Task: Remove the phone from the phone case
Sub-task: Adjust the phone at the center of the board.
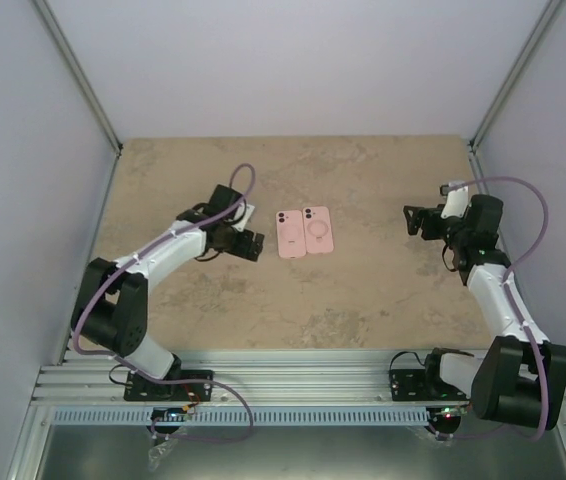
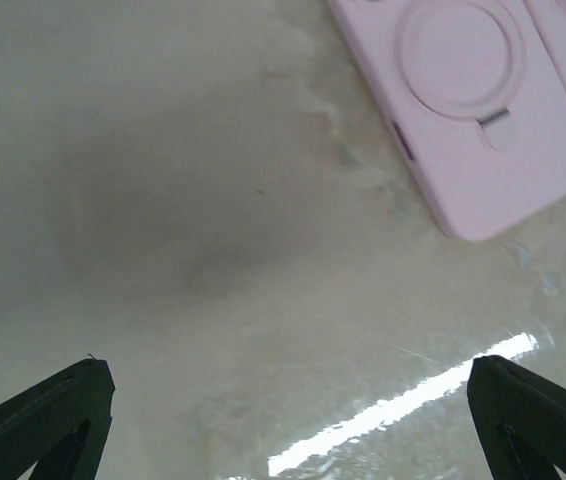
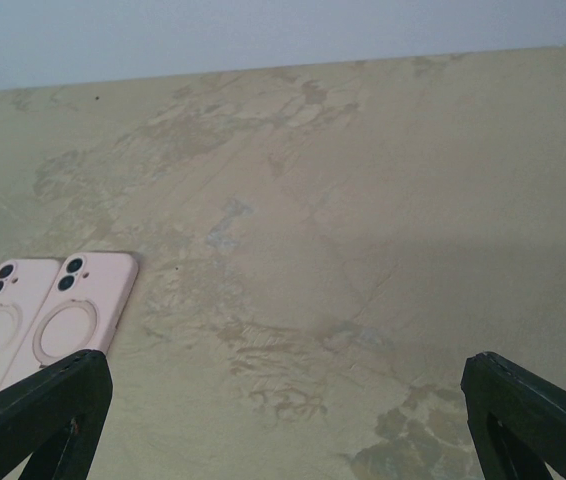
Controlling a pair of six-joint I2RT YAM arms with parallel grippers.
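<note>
Aluminium rails [image 1: 293, 385] line the near edge of a beige, stone-patterned table [image 1: 363, 295], where two white-and-black robot arms are bolted side by side. Beyond the rails, the left arm [image 1: 163, 247] bends inward across the table, while the right arm [image 1: 498, 300] stretches up the right-hand side.

The left claw [image 1: 259, 245] sits low over the tabletop, its fingers spread wide with nothing between them. Its own camera shows only bare surface in the gap. The right claw [image 1: 412, 221] is likewise spread wide and holds nothing, well apart from the middle of the table.

Between the two claws, at mid-table, two pink phone cases lie flat with their backs up and their long edges touching. The left case [image 1: 289, 235] is near the left claw and not touching it. The right case [image 1: 317, 231] lies on its far side.

Seen from the wrists, each back carries twin lens openings at one corner and a round ring. With only the backs showing, it cannot be told which of the two is filled. Farther off, the tabletop runs to a pale back wall [image 1: 293, 60].
</note>
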